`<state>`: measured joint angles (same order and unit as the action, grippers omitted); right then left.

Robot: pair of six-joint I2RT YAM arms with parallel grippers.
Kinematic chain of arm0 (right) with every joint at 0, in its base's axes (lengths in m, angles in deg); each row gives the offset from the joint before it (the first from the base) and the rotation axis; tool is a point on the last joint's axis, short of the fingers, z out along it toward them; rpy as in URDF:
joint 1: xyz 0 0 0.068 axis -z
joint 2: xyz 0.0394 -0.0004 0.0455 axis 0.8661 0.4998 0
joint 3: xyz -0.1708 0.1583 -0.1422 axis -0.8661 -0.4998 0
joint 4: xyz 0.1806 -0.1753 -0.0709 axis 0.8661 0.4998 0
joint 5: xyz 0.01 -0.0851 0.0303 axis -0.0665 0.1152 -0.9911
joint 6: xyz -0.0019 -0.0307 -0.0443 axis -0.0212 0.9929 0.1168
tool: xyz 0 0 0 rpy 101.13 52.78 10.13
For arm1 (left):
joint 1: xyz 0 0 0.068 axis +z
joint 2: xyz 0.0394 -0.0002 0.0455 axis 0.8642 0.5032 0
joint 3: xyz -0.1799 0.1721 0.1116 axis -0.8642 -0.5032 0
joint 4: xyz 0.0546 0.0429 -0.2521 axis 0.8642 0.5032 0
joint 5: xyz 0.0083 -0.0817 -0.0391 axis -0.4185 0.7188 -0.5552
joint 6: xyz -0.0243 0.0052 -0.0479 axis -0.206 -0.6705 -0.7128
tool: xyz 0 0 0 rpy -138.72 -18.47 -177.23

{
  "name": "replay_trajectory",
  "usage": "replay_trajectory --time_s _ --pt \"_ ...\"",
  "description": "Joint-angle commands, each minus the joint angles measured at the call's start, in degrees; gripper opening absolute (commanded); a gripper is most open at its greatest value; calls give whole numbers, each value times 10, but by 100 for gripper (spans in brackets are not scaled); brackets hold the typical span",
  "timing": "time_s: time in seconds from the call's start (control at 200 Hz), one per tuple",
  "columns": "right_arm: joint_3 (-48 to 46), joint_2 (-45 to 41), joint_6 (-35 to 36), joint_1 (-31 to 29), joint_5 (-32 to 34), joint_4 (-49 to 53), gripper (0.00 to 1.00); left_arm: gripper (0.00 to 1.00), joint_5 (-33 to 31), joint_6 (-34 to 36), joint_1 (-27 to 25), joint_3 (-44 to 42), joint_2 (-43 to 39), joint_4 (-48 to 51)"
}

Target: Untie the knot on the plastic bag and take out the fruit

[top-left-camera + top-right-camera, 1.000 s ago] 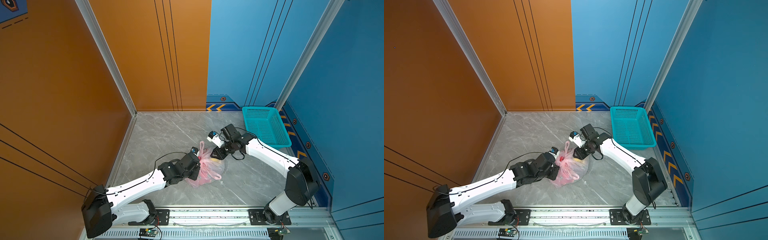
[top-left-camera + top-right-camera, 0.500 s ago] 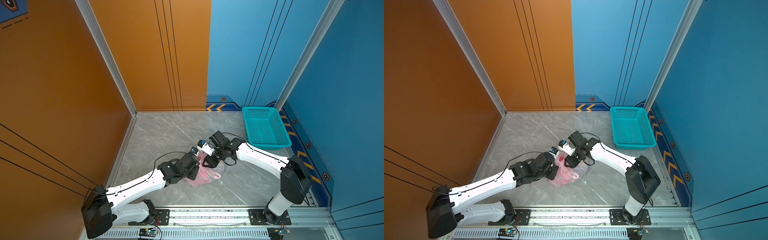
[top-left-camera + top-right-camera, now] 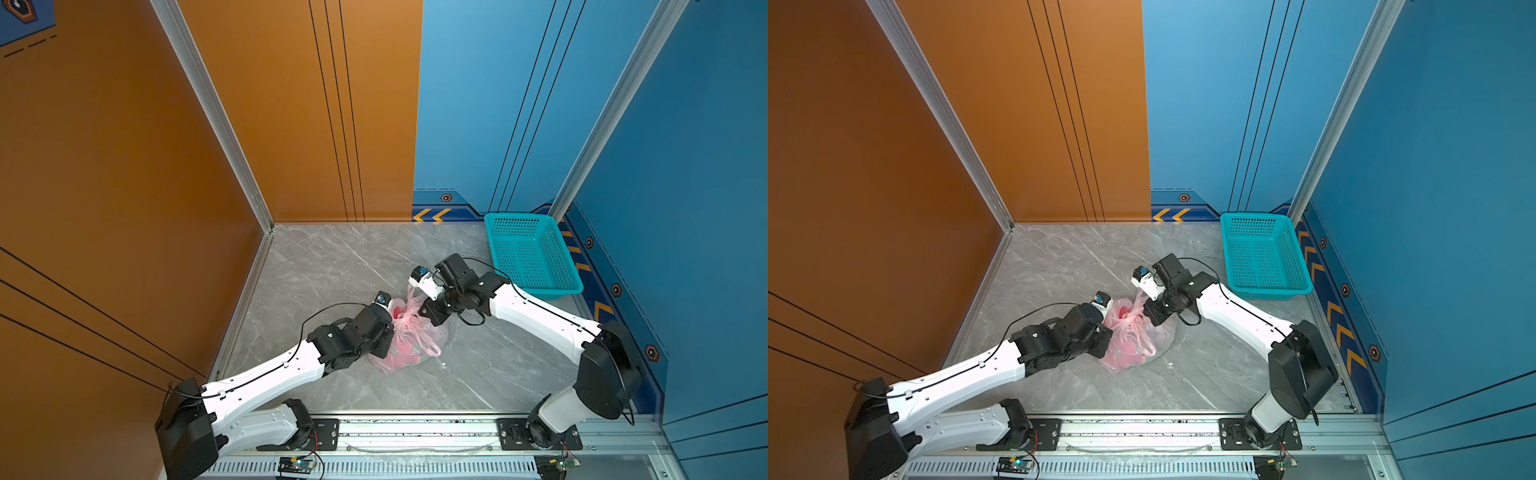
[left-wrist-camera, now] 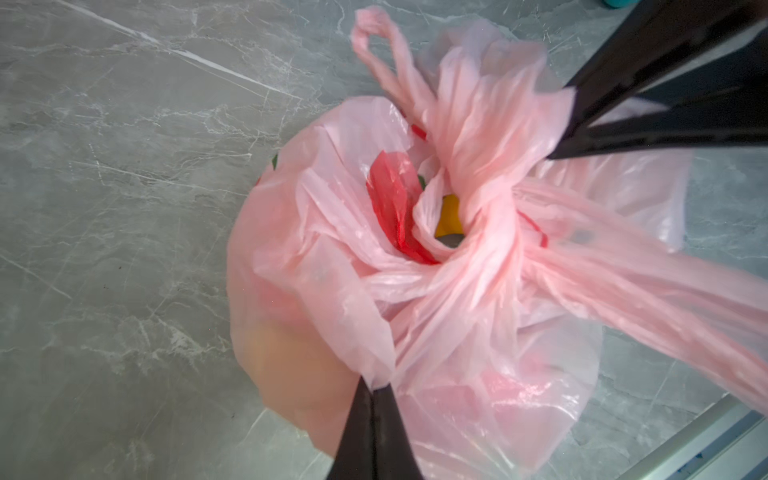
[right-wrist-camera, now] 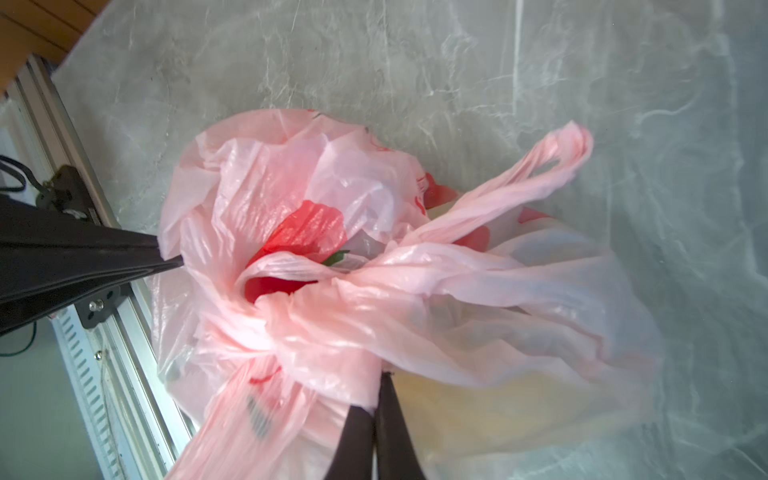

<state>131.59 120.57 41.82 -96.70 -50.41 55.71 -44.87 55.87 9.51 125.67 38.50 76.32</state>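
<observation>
Since a second ago, the right claw [image 5: 379, 376] has moved in from just beside the plastic bag [image 3: 409, 353] and clamped onto a fold of it next to the knot [image 4: 494, 208]. The left claw [image 4: 374, 384] is clenched on the bag's rim on the opposite side. The bag sits on the grey table [image 3: 332, 266] between both arms, well apart from the basket [image 3: 559, 253]. The knot is tied, and the fruit [image 4: 449, 218] is inside, a yellow piece showing through the mouth.

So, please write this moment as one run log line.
left gripper: shut on bag | right gripper: shut on bag | knot: tied | fruit: in bag
</observation>
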Motion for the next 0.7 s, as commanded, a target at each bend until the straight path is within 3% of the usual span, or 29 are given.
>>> replay_trajectory --time_s 0.0,0.325,0.491,0.526,0.641,0.696 --pt "-33 -51 -50 39 -18 -7 0 0 -34 16 13 -15 -14 18" --pt "-147 -143 -172 143 25 -14 0 0 -79 -1 20 -60 -53 31" --pt "-150 -146 -172 148 27 -4 0 0 -86 -2 20 -62 -66 33" --pt "-143 -146 -163 142 30 5 6 0 -85 2 17 -56 -66 33" --pt "-109 -154 -119 103 71 30 42 0 -90 22 10 -33 -65 34" --pt "-93 -163 -97 81 101 35 53 0 -98 27 9 -23 -65 35"
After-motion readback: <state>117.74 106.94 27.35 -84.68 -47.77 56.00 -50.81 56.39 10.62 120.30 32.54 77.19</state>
